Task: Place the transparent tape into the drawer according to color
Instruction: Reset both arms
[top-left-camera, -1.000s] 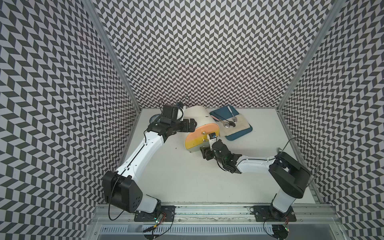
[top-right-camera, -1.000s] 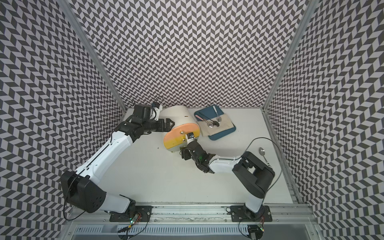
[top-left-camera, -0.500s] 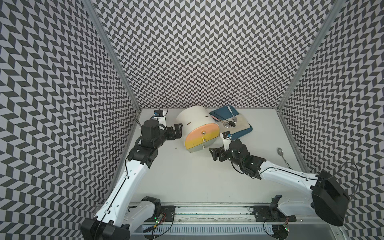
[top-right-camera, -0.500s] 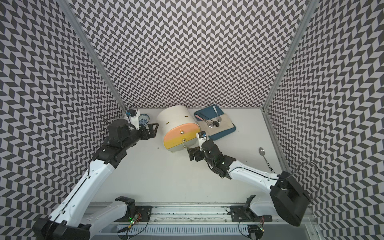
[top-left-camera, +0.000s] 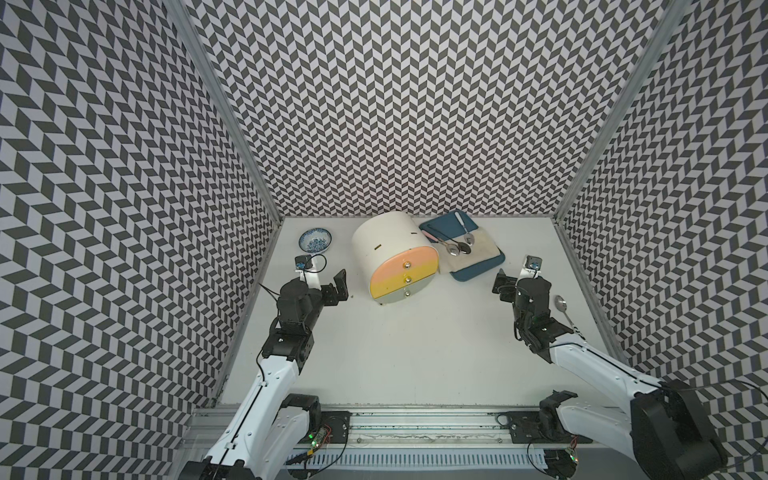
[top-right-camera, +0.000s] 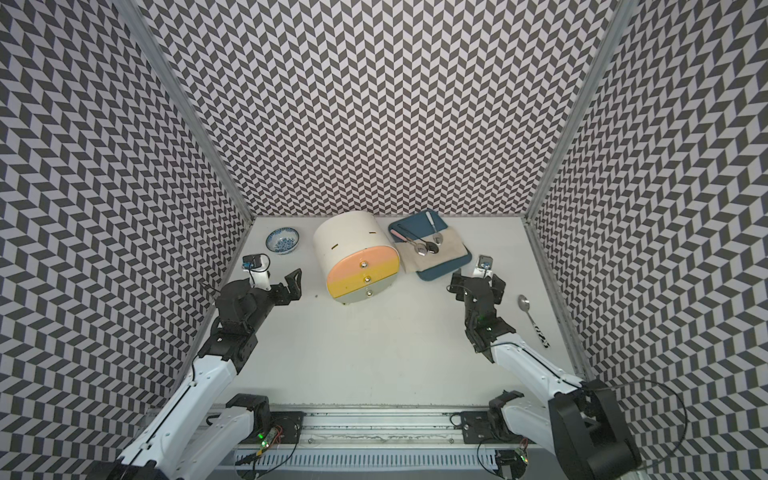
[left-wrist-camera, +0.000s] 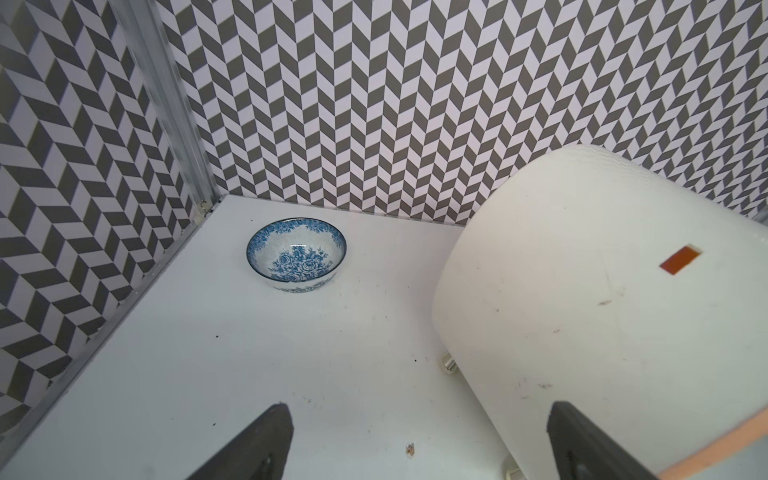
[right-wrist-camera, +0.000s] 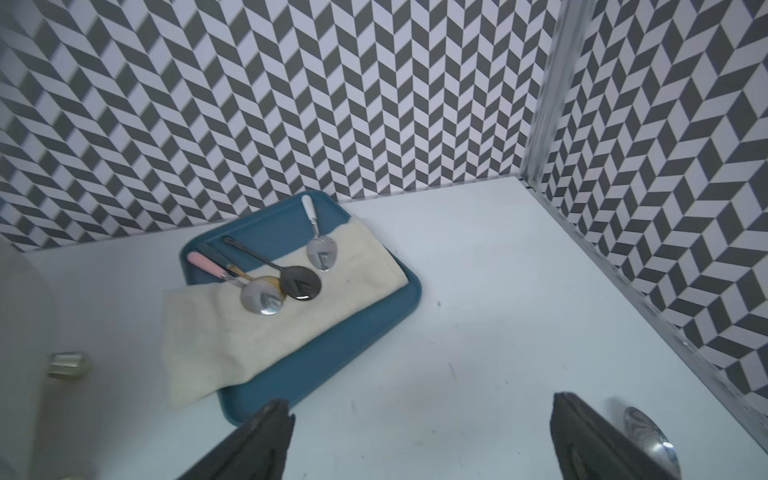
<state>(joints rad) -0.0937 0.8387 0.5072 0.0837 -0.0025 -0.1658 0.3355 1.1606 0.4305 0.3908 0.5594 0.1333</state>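
No transparent tape shows in any view. The drawer unit (top-left-camera: 386, 249) (top-right-camera: 349, 245) is a white rounded box at the back middle, with pink (top-left-camera: 415, 259), yellow (top-left-camera: 395, 282) and pale fronts, all pushed in. My left gripper (top-left-camera: 334, 286) (top-right-camera: 291, 286) (left-wrist-camera: 415, 440) hovers open and empty to the left of the unit, whose white side (left-wrist-camera: 582, 332) fills part of the left wrist view. My right gripper (top-left-camera: 517, 280) (top-right-camera: 478, 282) (right-wrist-camera: 415, 436) is open and empty to the right, near the tray's front corner.
A blue-patterned bowl (top-left-camera: 315, 241) (left-wrist-camera: 296, 253) sits in the back left corner. A blue tray (top-left-camera: 478, 272) (right-wrist-camera: 332, 345) with a cream cloth and several spoons lies right of the unit. A loose spoon (top-left-camera: 563, 309) (right-wrist-camera: 648, 432) lies by the right wall.
Both arms have drawn back from the drawer unit, the left toward the left wall and the right toward the right side. The right gripper's jaws have spread wider.
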